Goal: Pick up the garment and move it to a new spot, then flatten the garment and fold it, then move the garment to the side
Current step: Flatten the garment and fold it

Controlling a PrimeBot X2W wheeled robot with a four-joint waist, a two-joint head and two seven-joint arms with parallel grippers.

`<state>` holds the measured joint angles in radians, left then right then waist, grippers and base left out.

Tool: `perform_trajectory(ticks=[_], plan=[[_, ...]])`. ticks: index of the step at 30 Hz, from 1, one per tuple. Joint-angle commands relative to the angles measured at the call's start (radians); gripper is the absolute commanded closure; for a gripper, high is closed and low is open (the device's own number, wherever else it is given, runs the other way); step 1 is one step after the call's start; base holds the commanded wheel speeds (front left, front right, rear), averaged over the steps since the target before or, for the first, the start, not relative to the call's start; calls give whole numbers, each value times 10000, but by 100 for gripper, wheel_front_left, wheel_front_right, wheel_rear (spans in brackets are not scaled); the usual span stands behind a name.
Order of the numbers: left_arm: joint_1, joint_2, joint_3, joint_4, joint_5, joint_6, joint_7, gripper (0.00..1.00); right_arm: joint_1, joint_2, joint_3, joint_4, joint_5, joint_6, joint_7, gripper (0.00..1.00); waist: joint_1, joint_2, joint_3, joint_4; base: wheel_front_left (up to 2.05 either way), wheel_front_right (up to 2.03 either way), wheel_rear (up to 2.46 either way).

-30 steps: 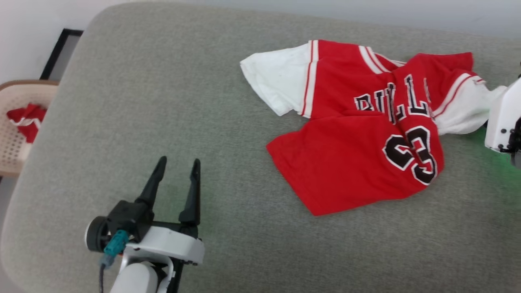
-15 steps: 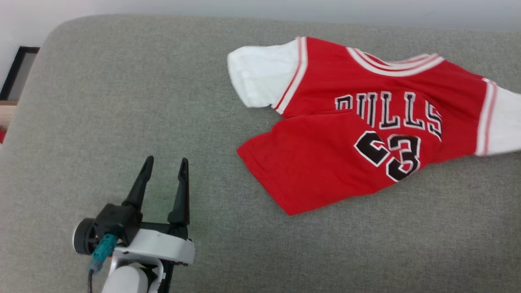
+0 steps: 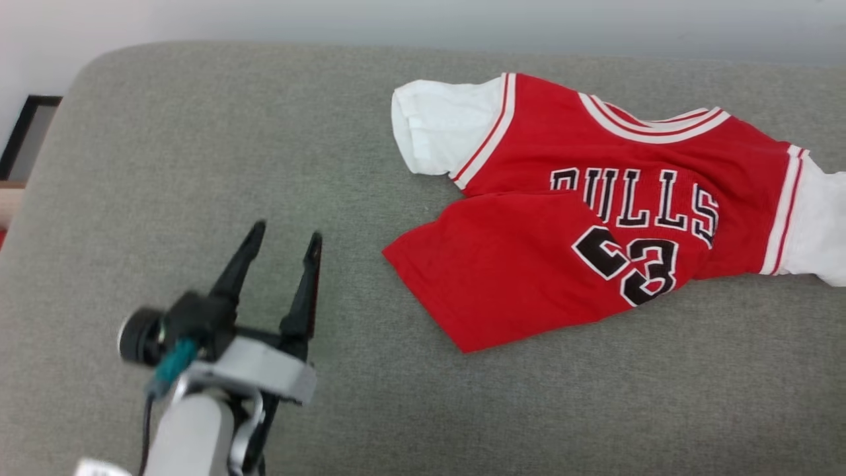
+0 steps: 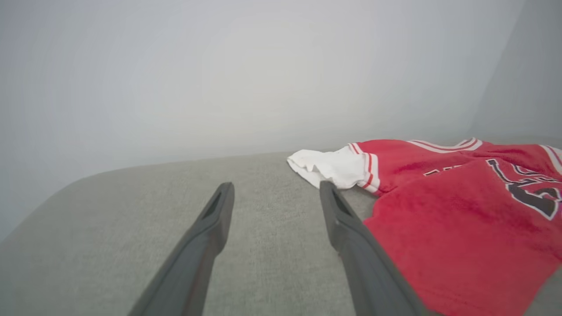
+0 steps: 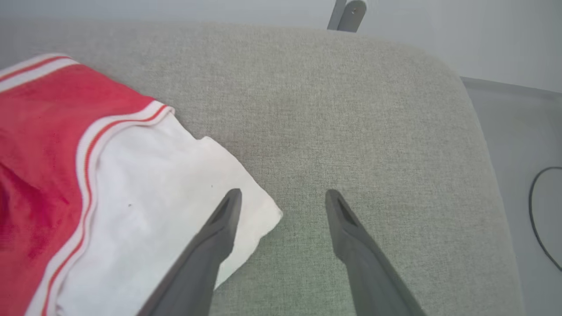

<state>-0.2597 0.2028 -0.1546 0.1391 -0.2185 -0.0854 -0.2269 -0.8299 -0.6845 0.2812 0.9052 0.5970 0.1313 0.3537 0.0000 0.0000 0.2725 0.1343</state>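
Since a second ago the red basketball jersey point(image 3: 581, 218), with black white-outlined "BULLS" and "23" and white sleeves, has changed from a bunched heap with buckled lettering to a wider spread along the far right part of the grey fabric cushion point(image 3: 198, 165). Its words now read nearly straight, though a red flap remains folded diagonally over the lower front. Back then the jersey's right white sleeve point(image 5: 153, 197) was drawn up against the right arm's pale forearm; now it lies flat on the cushion. The head camera has also shifted, so the whole scene sits differently in that view. The right gripper point(image 5: 283, 195) has let go: its two dark fingers stand wide apart with nothing between them, one over the sleeve's corner and the other over bare cushion. The left gripper point(image 3: 287, 231), blurred at the lower left, points up the head view over bare cushion near the jersey's lower red corner, its fingers spread and empty.
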Motion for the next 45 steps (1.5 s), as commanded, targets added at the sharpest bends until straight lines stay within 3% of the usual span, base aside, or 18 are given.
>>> perform_trajectory(ticks=[1, 9, 12, 16, 18, 22, 26, 37, 40, 45], plan=[[-284, 135, -104, 80, 9, -104, 152, 0, 312, 140, -126, -188, 12, -10, -297, 0, 0, 0, -81, -142, 0, 0, 0], [-2499, 1361, -1411, 1017, -697, -467, 2089, 0, 2366, 1266, -734, -2894, 296, -10, -1610, 0, 0, 0, -250, -1140, 0, 0, 0], [-3251, 1959, -2916, 1564, -2196, -459, 3925, 0, 3275, 1776, -934, -4200, 224, -10, -1528, 0, 0, 0, -289, -1591, 0, 0, 0], [-4225, 3016, -4949, 1324, -5095, -453, 6864, 0, 4287, 2312, -1367, -5720, -20, -10, -1157, 0, 0, 0, -289, -2135, 0, 0, 0], [-4662, 3584, -5728, 1032, -5948, -454, 7885, 0, 4698, 2539, -1604, -6352, -195, -10, -893, 0, 0, 0, -294, -2347, 0, 0, 0], [-5340, 4088, -7134, 438, -7241, -456, 9289, 0, 5314, 2937, -2143, -7409, -521, -8, -411, 0, 0, 0, -235, -2634, 0, 0, 0], [-5734, 4049, -8214, 333, -7887, -457, 9596, 0, 5622, 3400, -2541, -8135, -824, -8, -34, 0, 0, 0, -131, -2841, 0, 0, 0], [-6253, 3827, -10535, 2454, -7259, -435, 7997, 0, 5734, 3995, -2711, -8926, -1112, -8, 438, 0, 0, 0, 27, -3145, 0, 0, 0], [-6239, 3742, -10871, 2914, -7490, -427, 7661, 100, 5783, 4032, -2623, -9021, -1149, -8, 503, 0, 0, 0, -43, -3122, 0, 0, 0], [-5979, 3709, -11205, 2643, -8140, -452, 7446, 100, 5933, 4062, -2633, -9100, -1204, -9, 577, 0, 0, 0, -298, -3004, 0, 0, 0]])
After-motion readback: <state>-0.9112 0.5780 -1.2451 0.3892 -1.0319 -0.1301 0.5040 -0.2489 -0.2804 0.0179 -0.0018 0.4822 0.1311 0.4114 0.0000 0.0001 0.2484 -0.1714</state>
